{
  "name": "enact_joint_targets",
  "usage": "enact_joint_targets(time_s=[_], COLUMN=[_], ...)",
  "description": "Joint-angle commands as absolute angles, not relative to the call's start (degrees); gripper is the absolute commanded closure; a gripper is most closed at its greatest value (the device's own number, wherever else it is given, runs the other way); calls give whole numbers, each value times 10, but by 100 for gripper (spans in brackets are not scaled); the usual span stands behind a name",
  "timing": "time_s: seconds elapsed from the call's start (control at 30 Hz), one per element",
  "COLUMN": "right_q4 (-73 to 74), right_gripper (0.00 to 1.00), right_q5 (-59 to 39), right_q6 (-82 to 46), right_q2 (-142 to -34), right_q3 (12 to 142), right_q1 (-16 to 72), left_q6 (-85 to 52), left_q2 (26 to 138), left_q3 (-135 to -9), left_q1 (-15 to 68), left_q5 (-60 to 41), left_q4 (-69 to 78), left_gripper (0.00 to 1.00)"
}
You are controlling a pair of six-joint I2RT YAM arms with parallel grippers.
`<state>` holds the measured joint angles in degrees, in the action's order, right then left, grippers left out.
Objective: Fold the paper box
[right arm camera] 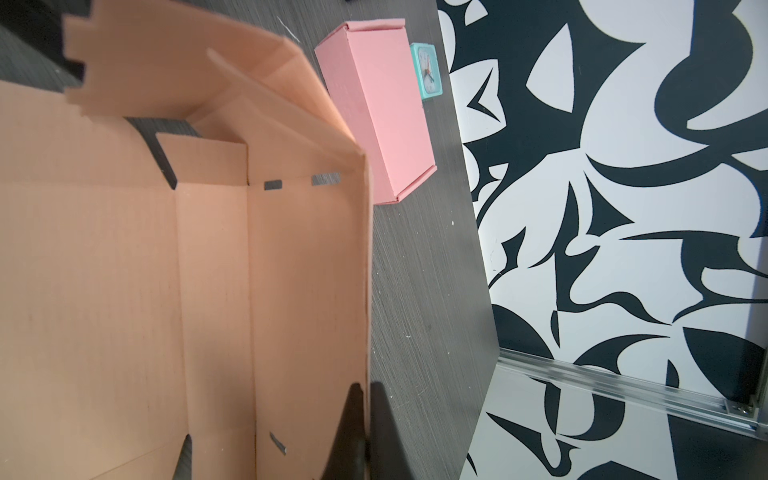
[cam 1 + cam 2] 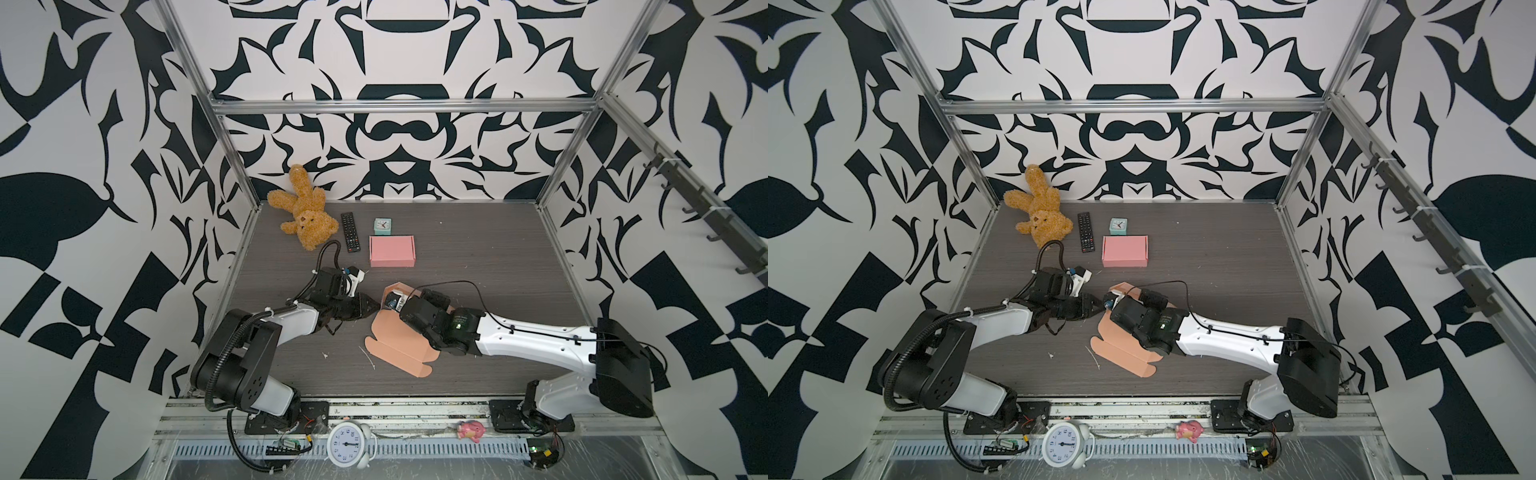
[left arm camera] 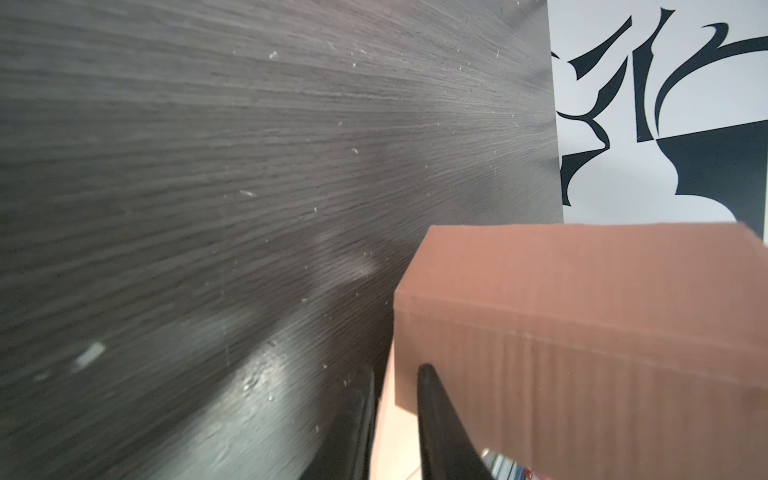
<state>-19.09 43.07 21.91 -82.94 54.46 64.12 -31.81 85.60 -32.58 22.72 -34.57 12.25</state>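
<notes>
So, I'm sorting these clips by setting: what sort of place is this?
Probably a robot test cell, not a home: two arms bolted to a rail, a metal frame around the table, black-and-white patterned panels as walls.

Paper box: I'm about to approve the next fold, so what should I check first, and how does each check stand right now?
1. Right hand shut on a raised wall of the paper box: ok.
2. Left hand gripping the box: cannot tell; its fingers straddle a cardboard edge.
3. Tabs seated in the base slots: not ok, the slots are empty.
4. Pink box apart from the fold: ok.
5. Remote and clock out of the arms' way: ok, the remote lies left of the pink box, the clock beyond it.
</notes>
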Motion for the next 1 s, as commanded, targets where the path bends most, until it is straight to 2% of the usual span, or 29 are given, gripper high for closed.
enact_joint_targets(time_s=[0.0, 0.4, 0.97], right_q4=[-191, -187, -155], right_gripper=[100, 100, 100], right_q5=[440, 450, 457], right_q6=[207, 221, 232], right_q2=[-823, -851, -858], right_q3=[542, 553, 552], right_q1=[640, 639, 635], left_q6=[-308, -320, -327], left_q2=[856, 886, 853], left_q3=[-345, -367, -354], left_q1=[219, 226, 246], left_q5=[-339, -355, -345], left_q4=[118, 145, 128], left_gripper=[78, 79, 79])
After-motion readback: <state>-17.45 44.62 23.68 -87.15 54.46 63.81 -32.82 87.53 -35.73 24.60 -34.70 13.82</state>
